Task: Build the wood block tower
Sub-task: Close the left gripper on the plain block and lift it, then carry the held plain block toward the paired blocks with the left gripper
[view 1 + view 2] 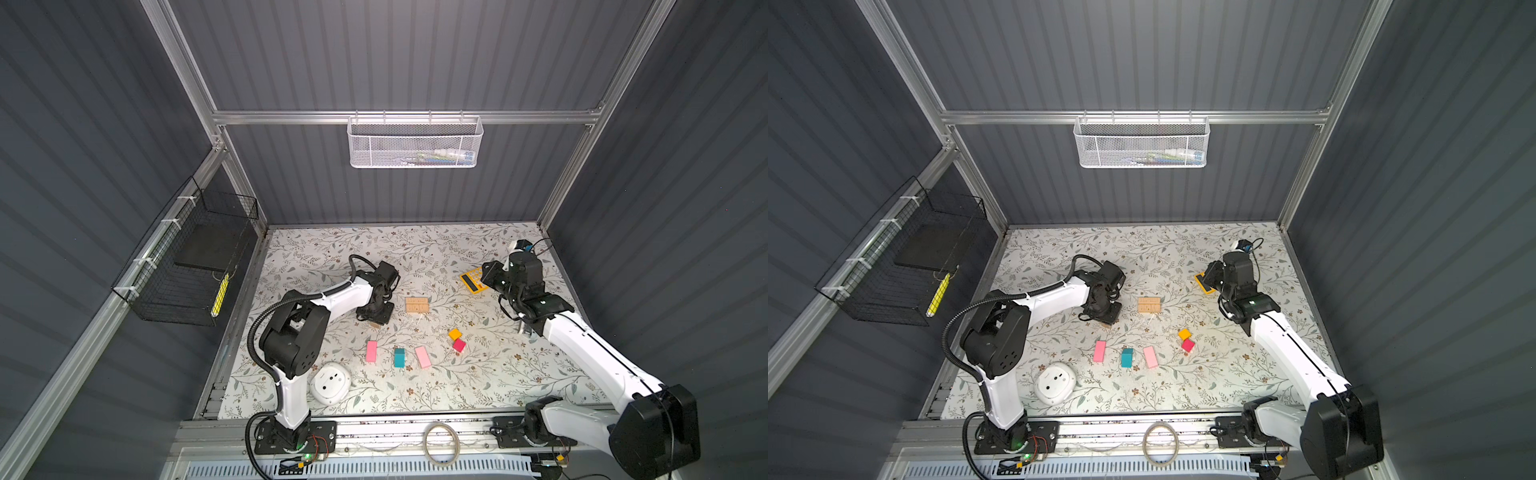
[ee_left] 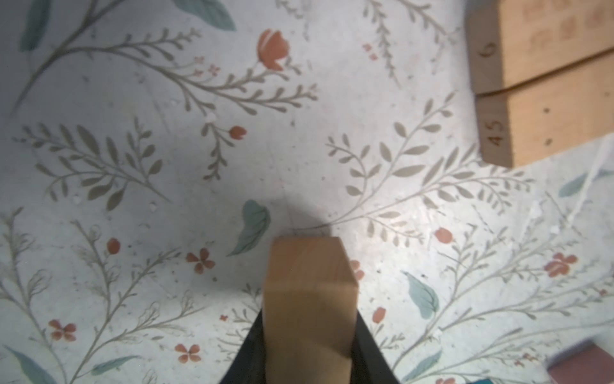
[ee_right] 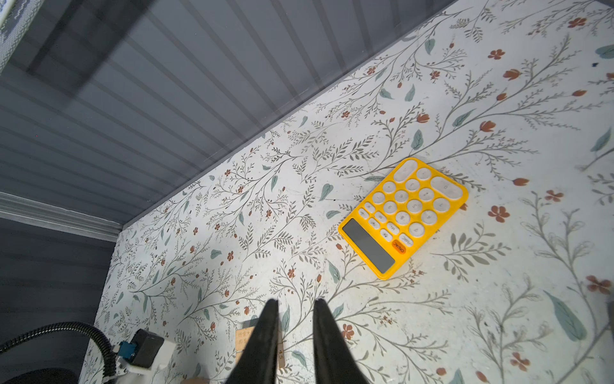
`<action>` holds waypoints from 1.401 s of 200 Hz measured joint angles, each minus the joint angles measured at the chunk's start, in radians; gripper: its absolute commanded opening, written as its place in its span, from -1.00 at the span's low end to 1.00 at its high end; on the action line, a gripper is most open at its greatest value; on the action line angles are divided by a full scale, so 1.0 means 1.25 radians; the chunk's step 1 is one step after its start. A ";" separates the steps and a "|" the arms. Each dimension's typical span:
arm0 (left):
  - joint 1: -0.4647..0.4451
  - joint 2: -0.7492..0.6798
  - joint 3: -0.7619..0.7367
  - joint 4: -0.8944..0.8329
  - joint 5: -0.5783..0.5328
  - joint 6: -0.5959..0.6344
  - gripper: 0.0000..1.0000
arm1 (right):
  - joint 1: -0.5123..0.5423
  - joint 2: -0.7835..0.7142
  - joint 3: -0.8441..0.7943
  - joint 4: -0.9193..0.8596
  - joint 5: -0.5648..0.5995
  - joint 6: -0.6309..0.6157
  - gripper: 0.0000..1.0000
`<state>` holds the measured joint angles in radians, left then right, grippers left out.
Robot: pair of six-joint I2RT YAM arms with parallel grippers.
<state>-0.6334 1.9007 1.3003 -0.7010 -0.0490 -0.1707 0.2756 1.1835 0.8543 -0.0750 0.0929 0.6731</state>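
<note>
Holding, left gripper [image 2: 309, 314]: clamped on one end of a tan bar [image 2: 309, 276]. I can't tell if the bar is clear of the floral mat [image 2: 133, 199].
Writing: two more tan bars [image 2: 545, 126] lie side by side, touching, near the held one. I read "45" on one end face and "6" on the other, though that could be a 9. Print on the top face is too blurred.
Front row: pink slab [image 1: 371, 351], teal peaked block [image 1: 400, 357], pink slab [image 1: 422, 357], set apart, flat on the mat.
Cubes: orange cube [image 1: 455, 334] just beside magenta-red cube [image 1: 459, 345], right of that row.
Right gripper [image 3: 295, 309]: fingers slightly parted, nothing between them, near the yellow calculator [image 3: 403, 217].
Calculator text: I read "ON/AC" on the orange key. The other keycaps are too faint.
Other: white round device [image 1: 330, 383] by the left arm's base.
</note>
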 measured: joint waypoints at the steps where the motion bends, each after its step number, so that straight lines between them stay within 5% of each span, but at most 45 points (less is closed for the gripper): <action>1: -0.001 0.000 0.000 -0.001 0.001 0.003 -0.98 | 0.000 0.000 0.000 0.000 0.000 0.000 -0.56; 39: -0.034 0.000 0.006 -0.015 0.023 0.072 -0.78 | 0.000 0.000 0.000 0.000 -0.001 0.000 -0.55; 204: -0.152 0.042 0.059 -0.038 -0.015 0.194 -0.63 | 0.000 -0.001 0.000 0.000 0.000 0.000 -0.56; 234: -0.159 0.051 0.060 -0.038 -0.025 0.195 -0.39 | 0.000 -0.001 0.000 -0.001 0.000 0.000 -0.55; 256: -0.163 0.051 0.060 -0.038 -0.030 0.196 0.11 | 0.000 -0.002 0.000 -0.001 0.000 0.000 -0.55; 280: -0.165 0.054 0.060 -0.039 -0.038 0.198 0.39 | 0.000 -0.002 0.000 -0.001 0.000 0.000 -0.55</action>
<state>-0.8402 1.9678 1.3758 -0.7502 -0.0959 0.0765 0.2756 1.1809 0.8543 -0.0757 0.0925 0.6735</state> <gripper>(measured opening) 0.640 0.223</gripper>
